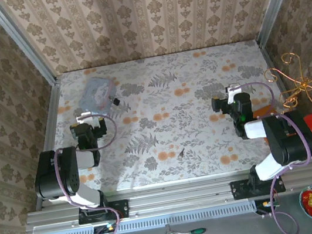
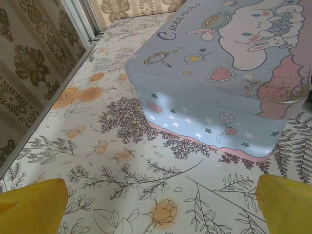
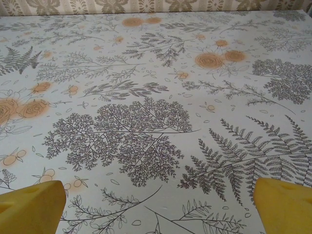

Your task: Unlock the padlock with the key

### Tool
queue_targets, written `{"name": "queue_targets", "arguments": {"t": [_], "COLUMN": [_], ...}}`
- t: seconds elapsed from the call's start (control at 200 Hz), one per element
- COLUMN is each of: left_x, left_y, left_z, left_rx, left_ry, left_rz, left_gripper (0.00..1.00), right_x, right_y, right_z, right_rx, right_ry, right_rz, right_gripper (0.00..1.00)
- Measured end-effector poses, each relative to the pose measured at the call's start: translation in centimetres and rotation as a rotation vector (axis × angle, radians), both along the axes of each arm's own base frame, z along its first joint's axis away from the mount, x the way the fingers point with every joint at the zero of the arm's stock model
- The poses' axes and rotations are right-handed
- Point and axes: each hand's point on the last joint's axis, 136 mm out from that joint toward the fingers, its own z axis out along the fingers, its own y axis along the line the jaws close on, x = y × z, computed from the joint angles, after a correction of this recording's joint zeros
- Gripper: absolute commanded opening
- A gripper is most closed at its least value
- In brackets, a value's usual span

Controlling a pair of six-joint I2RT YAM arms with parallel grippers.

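Observation:
The padlock, a tiny black square, lies on the floral tabletop just right of the light blue tin. The key, a thin dark sliver, lies on its own near the table's front centre. My left gripper rests at the left, just short of the tin, well apart from the padlock. In the left wrist view it is open, its yellow fingertips wide apart over bare table. My right gripper sits at the right, far from both. It is open too, with nothing between its fingertips.
The light blue cartoon tin stands close ahead of the left gripper, at the back left. Patterned walls enclose the table on three sides. A gold wire stand and red objects sit in front of the right wall. A green-handled tool lies on the front shelf.

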Motion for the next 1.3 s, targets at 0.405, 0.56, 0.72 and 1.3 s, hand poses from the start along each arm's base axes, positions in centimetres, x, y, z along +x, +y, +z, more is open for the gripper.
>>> {"name": "queue_targets", "arguments": {"t": [0.405,0.56,0.72,1.3], "left_x": [0.0,0.0,0.0,-3.6], "left_y": [0.0,0.0,0.0,-5.0], "left_z": [0.0,0.0,0.0,10.0], "left_rx": [0.0,0.0,0.001,0.123], "left_ry": [0.0,0.0,0.0,-0.293], "left_rz": [0.0,0.0,0.001,-0.037], "left_gripper": [1.0,1.0,1.0,1.0], "right_x": [0.0,0.0,0.0,-3.0], "right_y": [0.0,0.0,0.0,5.7], "right_z": [0.0,0.0,0.0,10.4], "right_rx": [0.001,0.001,0.001,-0.044], "right_ry": [0.0,0.0,0.0,-0.19], "right_rz": [0.002,0.002,0.002,0.223], "right_gripper": [1.0,1.0,1.0,1.0]}}
